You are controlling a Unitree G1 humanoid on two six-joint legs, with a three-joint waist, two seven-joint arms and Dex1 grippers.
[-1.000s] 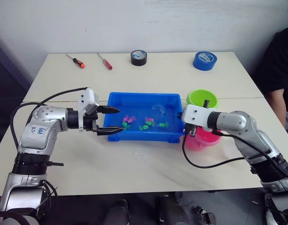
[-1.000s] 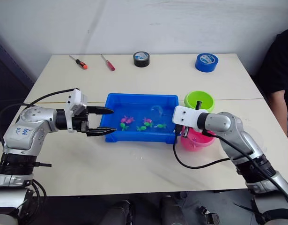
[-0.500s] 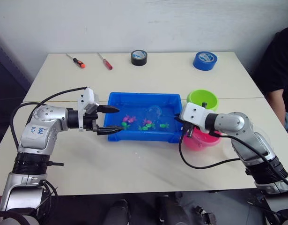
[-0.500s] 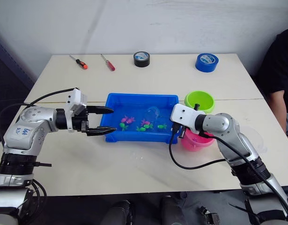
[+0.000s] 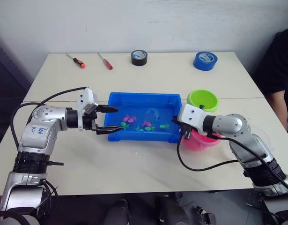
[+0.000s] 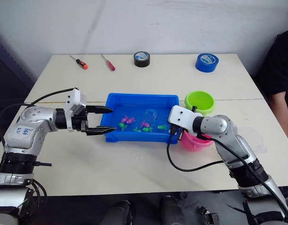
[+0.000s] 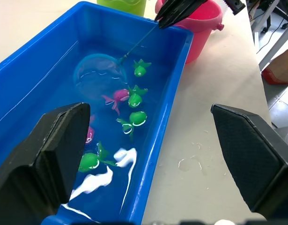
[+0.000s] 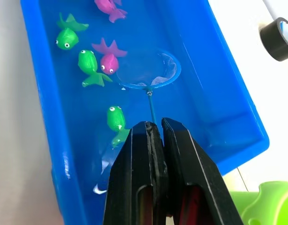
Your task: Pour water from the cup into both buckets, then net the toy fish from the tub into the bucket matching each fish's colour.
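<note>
The blue tub (image 5: 141, 96) holds water and several green and pink toy fish (image 8: 89, 61). My right gripper (image 8: 153, 127) is shut on the net's thin handle at the tub's right end. The net (image 8: 148, 70) has its blue hoop dipped in the water beside a pink fish (image 8: 108, 61), with nothing in the mesh. My left gripper (image 5: 113, 118) stands open at the tub's left end, holding nothing. The green bucket (image 5: 202, 99) sits right of the tub. The pink bucket (image 5: 200, 141) is in front of it, partly behind my right wrist. The clear cup (image 6: 257, 140) shows faintly at the far right.
Two screwdrivers (image 5: 76, 61) (image 5: 105, 61), a black tape roll (image 5: 138, 57) and a blue tape roll (image 5: 204, 60) lie along the table's far side. A person in black (image 5: 282, 70) sits at the right edge. A seam crosses the table behind the tub.
My right gripper has carried the net a little to the left, further into the tub. The left arm has stayed still.
</note>
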